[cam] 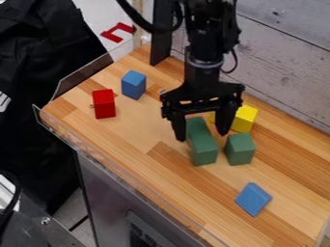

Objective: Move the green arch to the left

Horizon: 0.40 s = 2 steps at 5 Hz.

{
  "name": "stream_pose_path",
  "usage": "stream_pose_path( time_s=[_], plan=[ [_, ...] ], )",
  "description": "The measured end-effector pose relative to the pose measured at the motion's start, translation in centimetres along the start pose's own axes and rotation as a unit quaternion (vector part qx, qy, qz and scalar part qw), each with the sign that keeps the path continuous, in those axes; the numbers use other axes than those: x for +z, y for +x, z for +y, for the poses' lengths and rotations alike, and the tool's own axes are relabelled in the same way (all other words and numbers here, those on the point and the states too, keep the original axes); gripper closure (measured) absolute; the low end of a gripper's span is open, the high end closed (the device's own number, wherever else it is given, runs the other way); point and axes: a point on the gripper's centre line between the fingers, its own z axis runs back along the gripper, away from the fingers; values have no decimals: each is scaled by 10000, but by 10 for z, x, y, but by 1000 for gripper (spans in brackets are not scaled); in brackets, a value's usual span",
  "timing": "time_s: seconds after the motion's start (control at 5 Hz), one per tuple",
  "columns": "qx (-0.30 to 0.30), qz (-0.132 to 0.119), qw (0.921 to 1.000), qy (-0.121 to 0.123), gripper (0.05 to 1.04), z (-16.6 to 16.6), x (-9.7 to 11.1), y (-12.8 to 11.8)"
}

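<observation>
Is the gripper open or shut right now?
Open: the gripper has its fingers spread astride the long green block, with a gap showing between one finger and the block.

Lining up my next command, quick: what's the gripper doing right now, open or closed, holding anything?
Gripper: open, its fingers spread on either side of the long green block; it does not look gripped.

Yellow blk [245, 119] partly hidden behind end effector [202, 136], arm [207, 36] cut off @ top.
</observation>
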Motion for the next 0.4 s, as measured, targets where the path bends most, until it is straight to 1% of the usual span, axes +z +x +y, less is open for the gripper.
stream_pose_path(
  time_s=[0.2, 0.4],
  plan=[
    [105, 58, 9999, 23, 83, 2, -4, 2],
    [159, 93, 9998, -10, 112, 1, -9, 2]
  ],
)
